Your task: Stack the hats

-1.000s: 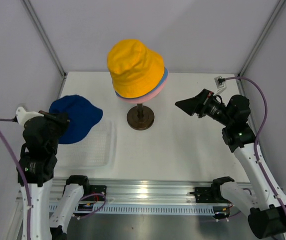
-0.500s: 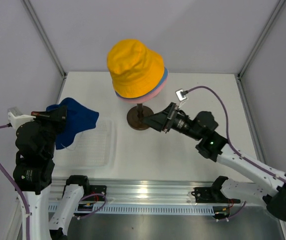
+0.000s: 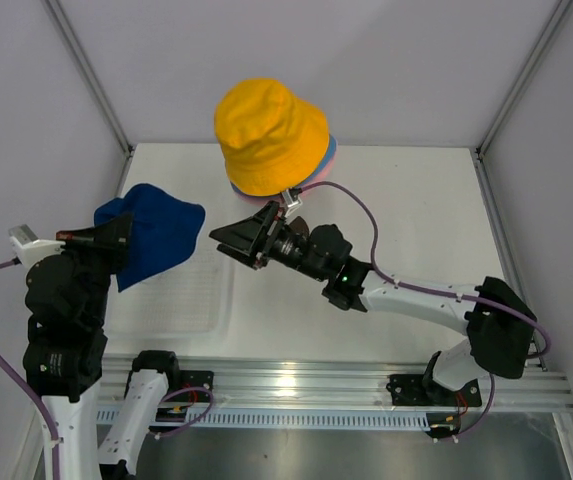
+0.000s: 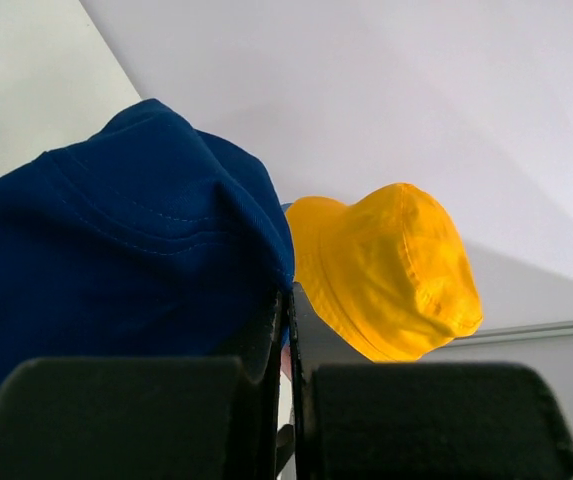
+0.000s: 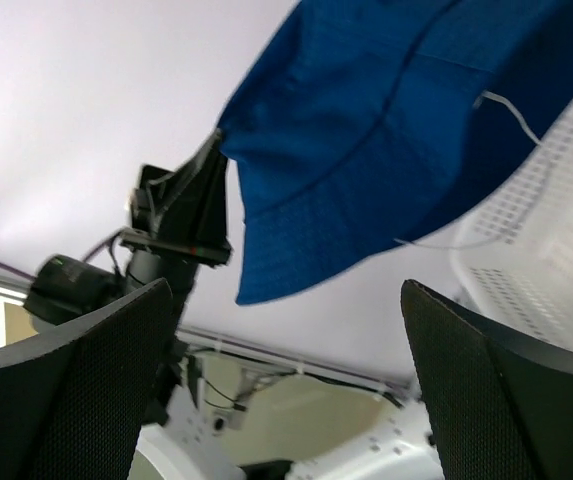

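The yellow hat sits on top of the stack at the back, with the pink brim and light blue brim peeking out beneath it. My left gripper is shut on the brim of the dark navy hat, which hangs in the air above the tray's far left. In the left wrist view the navy hat fills the left side and the yellow hat lies beyond. My right gripper stands open, aimed left at the navy hat and a short way from it, with nothing between its fingers.
A clear plastic tray lies on the white table at the front left, below the navy hat; the same tray shows at the right edge of the right wrist view. The right arm stretches across in front of the hat stand and hides its base.
The right arm has swung from the right side leftward across the table, ending in front of the stand near the navy hat. The left gripper has raised the navy hat a little.
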